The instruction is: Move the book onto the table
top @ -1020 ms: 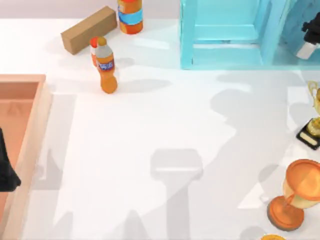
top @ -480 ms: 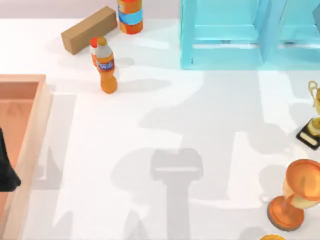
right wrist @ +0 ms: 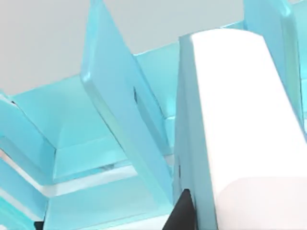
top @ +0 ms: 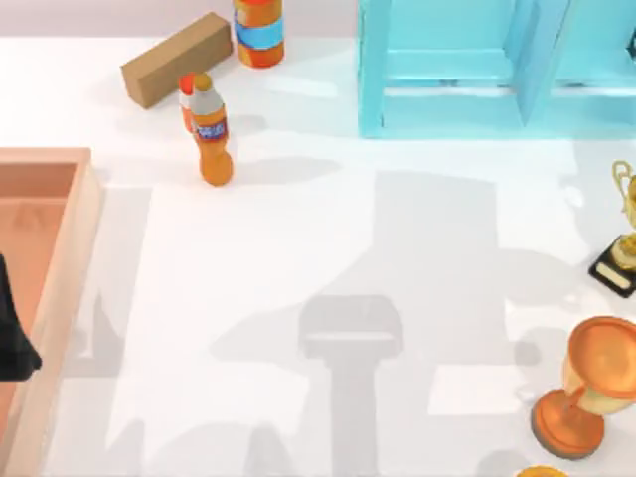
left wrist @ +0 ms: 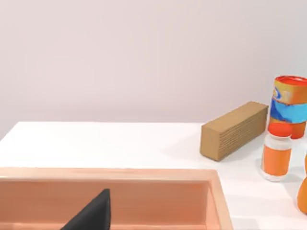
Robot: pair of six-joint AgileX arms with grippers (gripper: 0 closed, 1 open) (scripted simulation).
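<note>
The book (right wrist: 240, 115) looms close in the right wrist view, tilted, with white page edges and a teal-blue cover side (right wrist: 189, 143). It hangs in front of the light blue shelf unit (right wrist: 86, 143). My right gripper (right wrist: 211, 215) is shut on the book, one dark fingertip (right wrist: 180, 213) lying against its cover and the other hidden behind it. The white table (top: 298, 248) carries a broad rectangular shadow below the shelf unit (top: 447, 70). My left gripper (top: 12, 328) is parked over the wooden tray (top: 70, 248) at the left edge.
A brown cardboard box (top: 177, 58), an orange can (top: 258, 30) and two orange bottles (top: 211, 129) stand at the back left. Trophies (top: 586, 388) and a small gold one (top: 624, 243) line the right side.
My right arm has drawn back out of the shelf's right compartment and left the top view. The large shadow on the table has shifted and become a squarer patch.
</note>
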